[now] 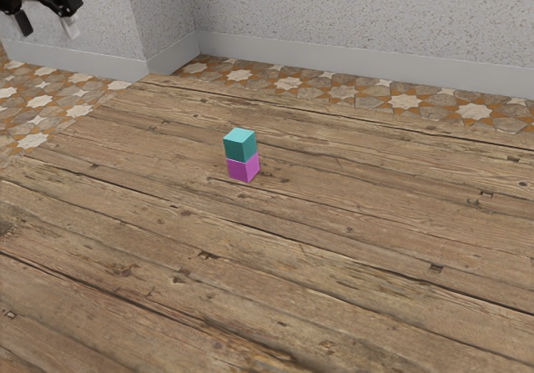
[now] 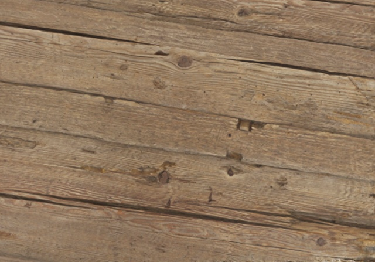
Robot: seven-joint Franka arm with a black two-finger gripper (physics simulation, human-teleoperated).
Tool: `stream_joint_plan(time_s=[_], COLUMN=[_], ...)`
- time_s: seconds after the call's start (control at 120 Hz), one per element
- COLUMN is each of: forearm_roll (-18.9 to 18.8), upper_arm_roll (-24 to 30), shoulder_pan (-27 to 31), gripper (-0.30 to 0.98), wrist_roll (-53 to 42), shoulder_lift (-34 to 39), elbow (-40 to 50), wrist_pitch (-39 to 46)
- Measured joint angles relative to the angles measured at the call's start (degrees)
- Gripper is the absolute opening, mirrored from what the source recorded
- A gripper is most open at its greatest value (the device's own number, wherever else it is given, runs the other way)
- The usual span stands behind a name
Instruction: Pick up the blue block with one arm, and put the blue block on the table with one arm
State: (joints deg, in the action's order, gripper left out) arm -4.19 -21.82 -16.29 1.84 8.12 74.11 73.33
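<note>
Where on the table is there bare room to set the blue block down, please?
Bare planks of the table run from the stack toward the exterior view's right, toward that view's camera, and back to the patterned tiles. The only crowded spot is the stack itself, where the blue block sits on the magenta block.

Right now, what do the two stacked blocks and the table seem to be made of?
Blue block and purple block: perhaps matte plastic or painted wood; their faces are evenly coloured, without visible grain. Table: apparently worn, dull wood, given its grain, knots and cracks.
</note>
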Motion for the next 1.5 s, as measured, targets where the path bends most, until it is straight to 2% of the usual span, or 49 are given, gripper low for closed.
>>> stream_joint_plan(time_s=[0.217,0.408,0.55,0.683,0.783,0.983,1.083,1.242,1.5], forearm_roll=[-0.32,-2.97,1.43,3.18,4.06,7.16,9.08,10.23,10.44], upper_arm_roll=[2.95,2.70,2.70,3.08,3.82,4.52,6.19,13.14,17.23], shoulder_pan=[-0.56,0.39,3.44,3.49,6.40,12.14,15.30,20.41,23.17], gripper=[0.69,0.69,0.69,0.69,0.69,0.69,0.69,0.69,0.69], wrist_roll=[0.68,1.11,1.29,1.96,1.43,-2.68,-5.91,-10.74,-16.59], shoulder_lift=[-7.21,-18.47,-27.44,-31.46,-37.45,-40.56,-42.47,-48.16,-55.16], elbow=[-0.22,-0.53,-0.71,-1.00,-6.65,-8.90,-10.73,-15.62,-20.50], wrist_pitch=[1.80,13.18,22.10,26.70,28.66,31.48,32.65,34.45,40.52])
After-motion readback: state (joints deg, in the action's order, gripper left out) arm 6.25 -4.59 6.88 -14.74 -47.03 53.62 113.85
